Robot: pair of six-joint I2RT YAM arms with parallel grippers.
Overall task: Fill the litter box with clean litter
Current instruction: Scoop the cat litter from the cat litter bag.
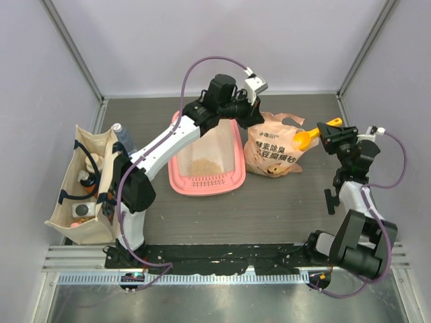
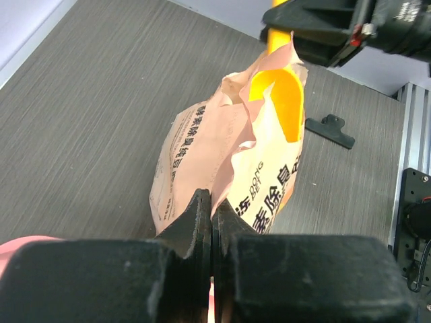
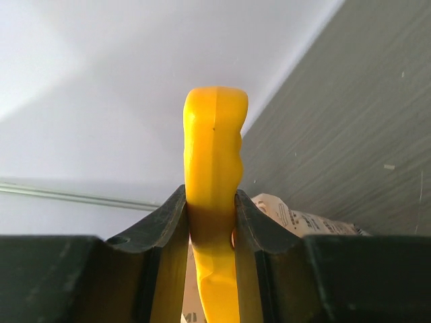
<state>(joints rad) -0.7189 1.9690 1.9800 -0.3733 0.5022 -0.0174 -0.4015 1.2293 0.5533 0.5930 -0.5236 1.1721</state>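
Observation:
The pink litter box lies at mid table with a small pile of tan clean litter on its whitish floor; its corner shows in the left wrist view. My left gripper is shut on the rim of the peach litter bag, just right of the box. My right gripper is shut on the handle of the yellow scoop. The scoop's bowl sits in the bag's open mouth.
A beige tote bag holding several items stands at the left edge. A black clip lies on the table right of the bag. Grey walls close in the table at the back and sides.

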